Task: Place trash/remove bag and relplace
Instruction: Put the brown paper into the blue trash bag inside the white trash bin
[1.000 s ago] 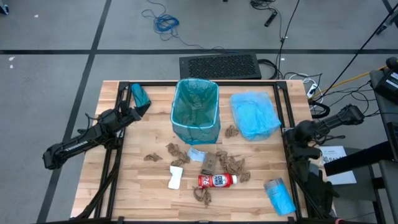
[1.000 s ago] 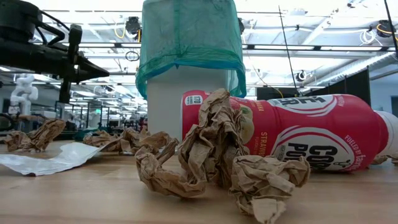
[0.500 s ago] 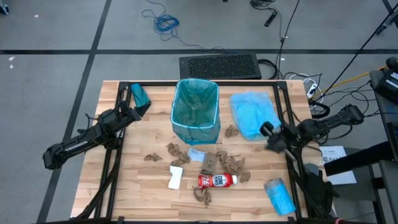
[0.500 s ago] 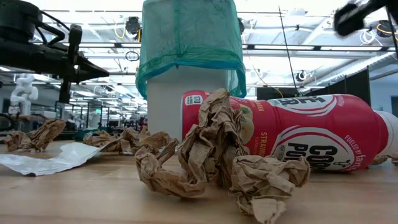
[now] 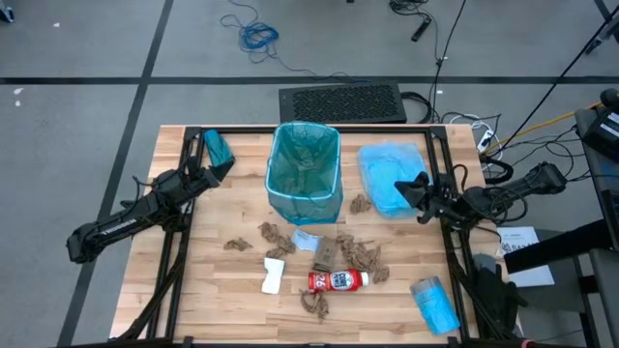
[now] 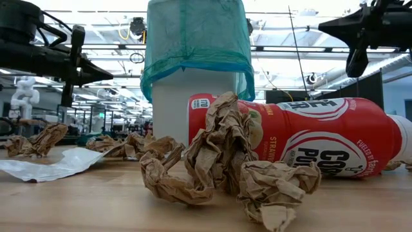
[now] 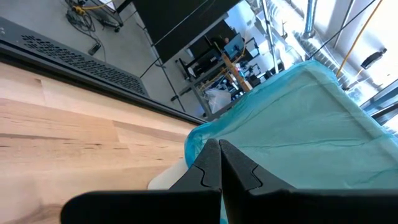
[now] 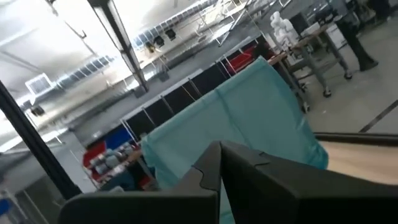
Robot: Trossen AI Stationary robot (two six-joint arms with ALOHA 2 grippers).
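The white bin, lined with a teal bag, stands at the table's far middle. The trash lies on the wood nearer than it: brown paper wads, a red-and-white bottle on its side, a white packet and a pale blue scrap. My left gripper is shut, level and raised, left of the bin, pointing at it. My right gripper is shut and hovers high over the light blue plastic pile, pointing toward the bin.
A light blue plastic pile lies right of the bin. A folded blue bag sits at the near right corner, a rolled teal bag at the far left. Black frame rails run along both table sides.
My right gripper has swung out from its folded place at the table's right edge toward the bin, rolling about its own line as it went, and now points left over the blue pile. It has stayed shut. The trash has not moved.
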